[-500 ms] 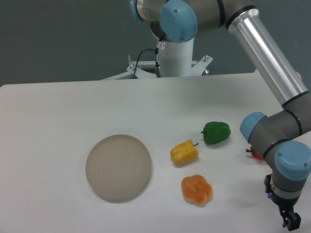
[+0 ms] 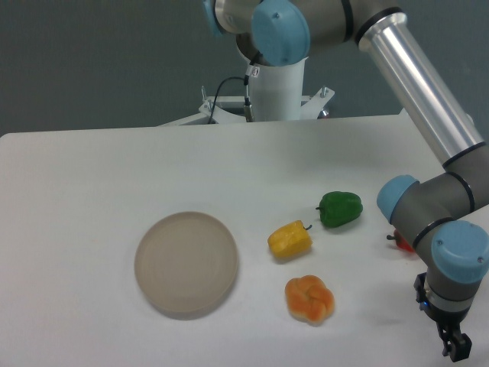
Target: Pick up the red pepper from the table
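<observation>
1. Red pepper (image 2: 400, 244): lying at the right edge of the frame, mostly hidden behind the arm's grey wrist link; showing only a small red sliver and a short dark stem at the link's lower left.
2. Table (image 2: 92, 199): white matte top filling the lower two thirds of the frame, carrying every item listed.
3. Gripper (image 2: 456, 348): hanging at the bottom right corner below a blue-capped joint, dark fingers pointing down, partly cut off by the frame edge; holding nothing visible, and whether spread or closed cannot be told. Sitting below and to the right of the red pepper, apart from it.
4. Arm (image 2: 428, 92): silver tube running from top centre down to the right edge, ending in grey links with blue caps; base standing at top centre behind the table's far edge.
5. Green pepper (image 2: 340, 208): resting right of centre, left of the red pepper and apart from it, stem pointing left.
6. Yellow pepper (image 2: 289, 239): lying just below and left of the green pepper, near but not touching.
7. Orange lobed pepper (image 2: 309, 299): sitting below the yellow pepper, lower centre-right.
8. Round beige plate (image 2: 186, 263): lying flat left of centre, well apart from the peppers' right-hand cluster.
</observation>
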Robot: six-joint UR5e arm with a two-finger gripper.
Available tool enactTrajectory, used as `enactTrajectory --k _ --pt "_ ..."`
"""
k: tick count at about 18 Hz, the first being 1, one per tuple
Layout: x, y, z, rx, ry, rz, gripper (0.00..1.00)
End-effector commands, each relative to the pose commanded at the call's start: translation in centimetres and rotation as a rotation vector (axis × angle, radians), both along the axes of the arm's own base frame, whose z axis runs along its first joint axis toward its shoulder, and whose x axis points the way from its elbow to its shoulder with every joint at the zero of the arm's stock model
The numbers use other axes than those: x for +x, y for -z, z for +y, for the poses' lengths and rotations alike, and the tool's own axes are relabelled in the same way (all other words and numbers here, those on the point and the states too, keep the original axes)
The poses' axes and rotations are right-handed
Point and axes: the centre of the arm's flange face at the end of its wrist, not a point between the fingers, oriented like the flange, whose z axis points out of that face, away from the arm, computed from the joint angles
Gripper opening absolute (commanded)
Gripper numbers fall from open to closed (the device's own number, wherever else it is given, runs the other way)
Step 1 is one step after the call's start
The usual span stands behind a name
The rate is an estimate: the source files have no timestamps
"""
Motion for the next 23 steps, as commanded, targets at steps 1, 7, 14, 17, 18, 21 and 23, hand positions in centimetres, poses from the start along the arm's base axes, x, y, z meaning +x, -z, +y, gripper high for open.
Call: enactTrajectory --k 1,7,14,17,18,21,23 --pt "0.3 -0.1 -0.4 0.000 0.006 -0.011 1.00" --pt "1.7 -2.2 -3.7 -0.022 0.028 -0.064 1.00" --pt "2.4 -3.6 -8.5 -0.009 0.046 -0.141 1.00" --pt "1.8 -3.3 -11.8 -0.020 0.065 -0.162 1.00" --pt "1.8 -3.2 -12.0 -0.021 0.069 -0.165 1.00" --pt "1.5 -3.5 -13.3 -0.023 0.072 -0.168 1.00" --pt "1.6 -3.4 -13.6 -0.025 0.076 -0.179 1.00"
